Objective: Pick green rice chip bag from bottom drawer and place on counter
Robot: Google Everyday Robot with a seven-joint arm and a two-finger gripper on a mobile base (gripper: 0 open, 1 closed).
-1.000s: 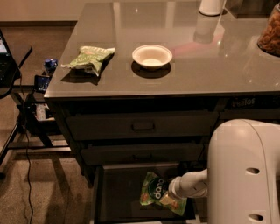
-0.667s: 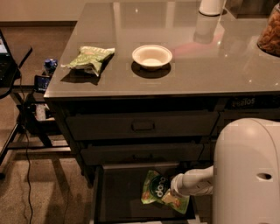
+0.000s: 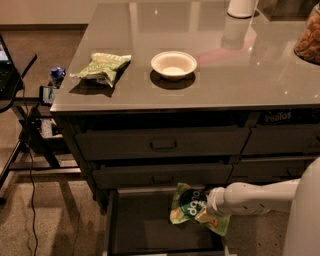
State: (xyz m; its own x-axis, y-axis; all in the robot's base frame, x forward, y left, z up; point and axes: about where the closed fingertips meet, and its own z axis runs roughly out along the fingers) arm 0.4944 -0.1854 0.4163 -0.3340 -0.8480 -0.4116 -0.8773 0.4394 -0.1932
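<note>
Green rice chip bag (image 3: 192, 204) is coming up now, pinched tight in my pincer (image 3: 204, 215), lifted a little off the bottom drawer (image 3: 150, 225) floor at its right side, bench (image 3: 225, 85) next.

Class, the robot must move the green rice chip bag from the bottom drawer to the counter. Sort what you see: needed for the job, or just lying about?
Job: green rice chip bag; bottom drawer, open; counter; end effector, at the bag over the drawer's right side.
Lying about: paler green bag, white bowl, white cylinder, all on the counter.
</note>
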